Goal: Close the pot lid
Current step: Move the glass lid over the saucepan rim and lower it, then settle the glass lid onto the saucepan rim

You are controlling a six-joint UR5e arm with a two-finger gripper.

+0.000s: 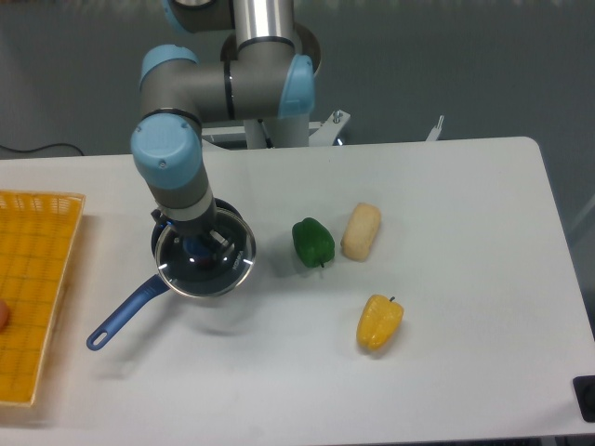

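The dark pot (238,223) stands on the white table left of centre, and its long blue handle (128,314) points to the lower left. The glass lid (225,275) with its metal rim lies over the pot's mouth, shifted slightly toward the camera. I cannot tell whether it rests on the rim or hangs just above it. My gripper (199,246) comes straight down from above. Its fingers stand on either side of the lid's small blue centre knob and look closed on it. The arm's wrist hides the far part of the pot.
A green pepper (312,242), a pale bread roll (361,231) and a yellow pepper (379,321) lie to the right of the pot. A yellow basket (37,279) stands at the left table edge. The robot base (270,130) is behind the pot.
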